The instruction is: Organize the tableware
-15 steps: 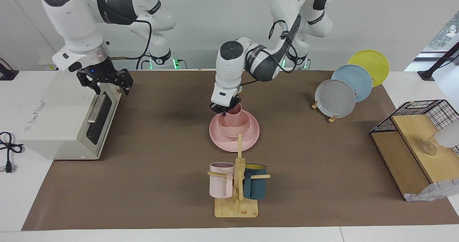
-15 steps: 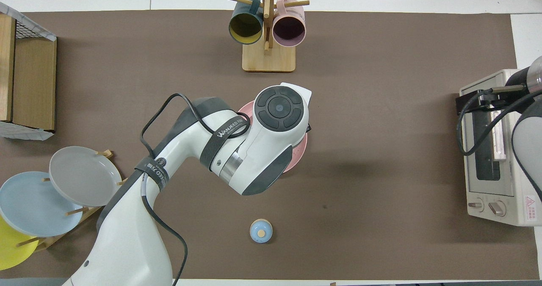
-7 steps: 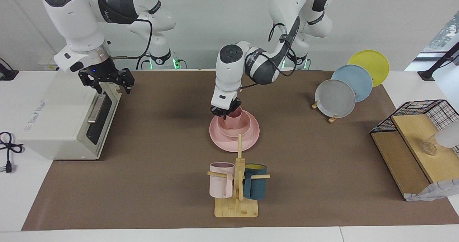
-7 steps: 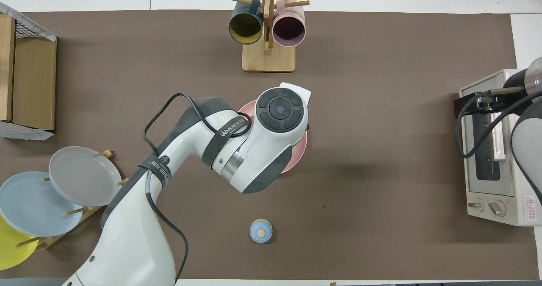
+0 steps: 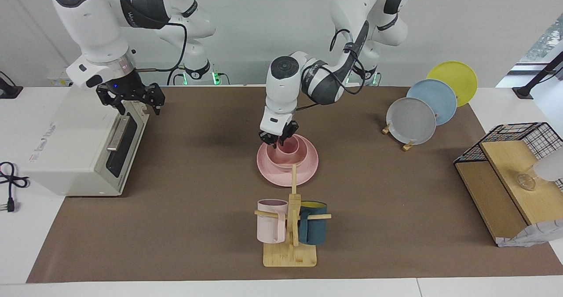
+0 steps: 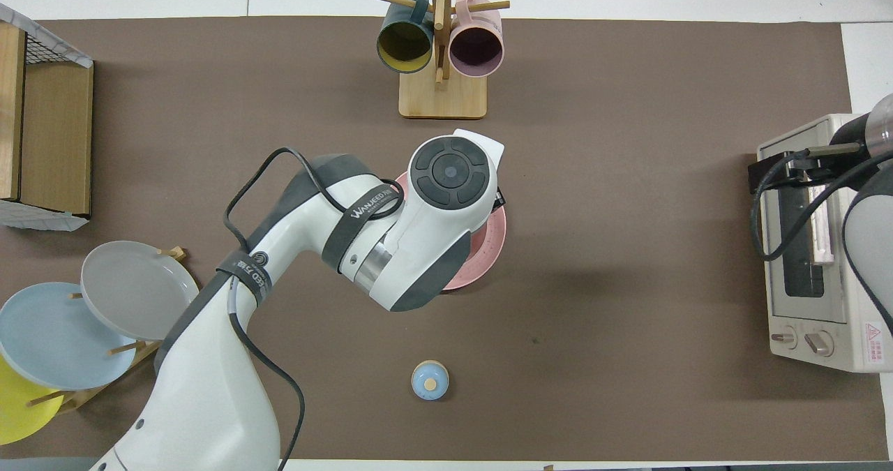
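The pink plate (image 5: 309, 168) lies mid-table with the pink bowl (image 5: 294, 158) on it. The small pink cup (image 5: 290, 146) stands upright inside the bowl. My left gripper (image 5: 278, 138) hangs just over the cup's rim on the side toward the robots, its fingers spread open and holding nothing. In the overhead view only an edge of the plate (image 6: 490, 246) shows, since the left arm covers the bowl and cup. My right gripper (image 5: 130, 100) waits open above the toaster oven (image 5: 79, 143).
A wooden mug tree (image 5: 291, 226) with a pale pink and a dark blue mug stands farther from the robots than the plate. Grey, blue and yellow plates (image 5: 411, 120) sit in a rack, beside a wire shelf (image 5: 510, 169). A small blue lid (image 6: 430, 380) lies near the robots.
The left gripper lowered the cup into the bowl, then opened and let it go. The right arm has barely moved.
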Motion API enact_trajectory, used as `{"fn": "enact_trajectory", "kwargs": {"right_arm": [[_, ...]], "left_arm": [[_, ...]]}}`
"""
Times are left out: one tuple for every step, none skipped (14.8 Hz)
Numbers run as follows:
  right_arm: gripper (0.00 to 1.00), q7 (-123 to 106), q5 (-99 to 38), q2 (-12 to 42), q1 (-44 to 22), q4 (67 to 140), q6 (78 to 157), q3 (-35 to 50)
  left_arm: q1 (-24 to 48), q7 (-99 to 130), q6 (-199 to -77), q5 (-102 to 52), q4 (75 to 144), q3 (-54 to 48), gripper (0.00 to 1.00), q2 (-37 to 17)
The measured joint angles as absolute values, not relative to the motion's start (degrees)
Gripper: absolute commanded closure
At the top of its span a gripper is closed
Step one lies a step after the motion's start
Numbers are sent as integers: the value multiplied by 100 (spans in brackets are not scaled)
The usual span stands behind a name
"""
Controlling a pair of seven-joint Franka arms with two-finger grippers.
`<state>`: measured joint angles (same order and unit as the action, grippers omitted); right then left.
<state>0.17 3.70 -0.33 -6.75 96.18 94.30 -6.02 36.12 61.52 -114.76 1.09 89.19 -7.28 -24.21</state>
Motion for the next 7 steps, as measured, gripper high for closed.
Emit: {"fn": "enact_trajectory", "kwargs": {"right_arm": [[0,17,370,-40,-675,9618,9430,-602],[0,17,370,-49,-675,9618,9430,-602],[0,17,370,-59,-675,9618,9430,-602],[0,17,370,-68,-675,9618,9430,-602],[0,17,370,-73,-675,9618,9430,-602],[0,17,370,-78,-675,9618,9430,-603],[0,17,370,-80,-673,9618,9430,-605]], "left_arm": [[3481,6005,-11322,109,8875,-718,0,-2320],[3308,5846,-11147,109,8837,-713,0,-2169],[3103,5679,-10945,108,8806,-708,0,-1972],[2907,5518,-10733,108,8796,-701,0,-1754],[2714,5342,-10504,108,8793,-692,0,-1531],[2498,5109,-10261,108,8790,-684,0,-1314],[2264,4788,-10005,108,8788,-674,0,-1102]]}}
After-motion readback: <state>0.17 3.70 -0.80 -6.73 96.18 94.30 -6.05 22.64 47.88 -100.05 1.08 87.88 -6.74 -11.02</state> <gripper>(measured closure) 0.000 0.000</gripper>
